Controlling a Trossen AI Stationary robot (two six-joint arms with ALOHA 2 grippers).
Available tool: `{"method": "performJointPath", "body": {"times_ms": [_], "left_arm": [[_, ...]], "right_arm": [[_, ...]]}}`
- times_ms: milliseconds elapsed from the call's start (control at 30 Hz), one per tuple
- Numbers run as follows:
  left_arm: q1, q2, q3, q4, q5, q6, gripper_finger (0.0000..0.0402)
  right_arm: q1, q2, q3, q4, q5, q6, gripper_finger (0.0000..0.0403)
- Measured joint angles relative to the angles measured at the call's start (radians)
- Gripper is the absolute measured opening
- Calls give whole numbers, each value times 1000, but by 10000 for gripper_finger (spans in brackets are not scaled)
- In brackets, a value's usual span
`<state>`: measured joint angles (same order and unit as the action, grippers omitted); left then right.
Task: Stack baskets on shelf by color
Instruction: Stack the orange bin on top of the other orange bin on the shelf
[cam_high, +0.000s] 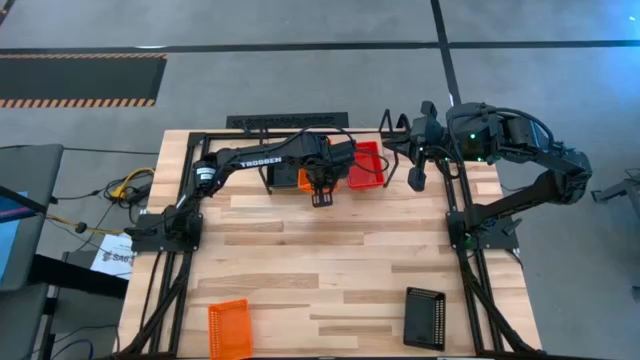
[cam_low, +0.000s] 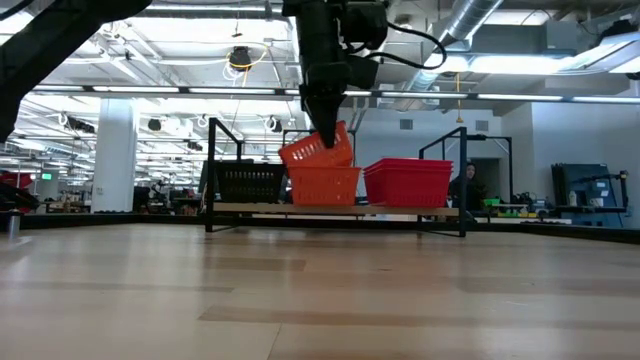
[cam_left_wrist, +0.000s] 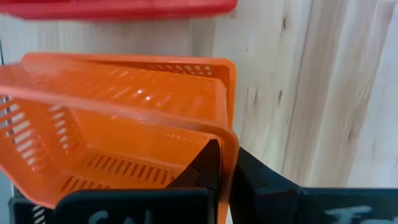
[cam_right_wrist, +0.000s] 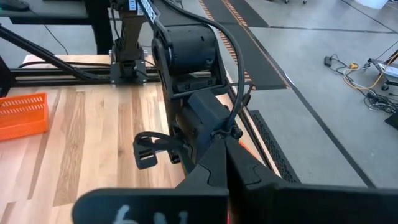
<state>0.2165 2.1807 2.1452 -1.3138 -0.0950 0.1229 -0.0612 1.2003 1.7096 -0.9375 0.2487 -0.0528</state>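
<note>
Orange plastic sat pinched between the closed fingers of the left gripper (cam_left_wrist: 217, 177), which held the tilted basket (cam_low: 318, 148) by one rim. It hung directly over the orange stack (cam_low: 325, 185) on the shelf (cam_low: 335, 209), between the black baskets (cam_low: 250, 183) and the red stack (cam_low: 407, 183). The right gripper (cam_high: 416, 176) waited shut and empty beside the shelf's right end.

Off the worktop's left edge you have a yellow cable (cam_high: 128, 186) and a white paper (cam_high: 112, 254) on the grey floor (cam_high: 300, 22).
</note>
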Motion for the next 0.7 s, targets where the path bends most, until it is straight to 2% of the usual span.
{"method": "performJointPath", "body": {"times_ms": [500,700], "left_arm": [[1,0,0,-2,-16,39,2],[0,0,0,29,-41,43,45]], "right_arm": [[0,0,0,0,0,0,3],[0,0,0,0,0,0,3]]}}
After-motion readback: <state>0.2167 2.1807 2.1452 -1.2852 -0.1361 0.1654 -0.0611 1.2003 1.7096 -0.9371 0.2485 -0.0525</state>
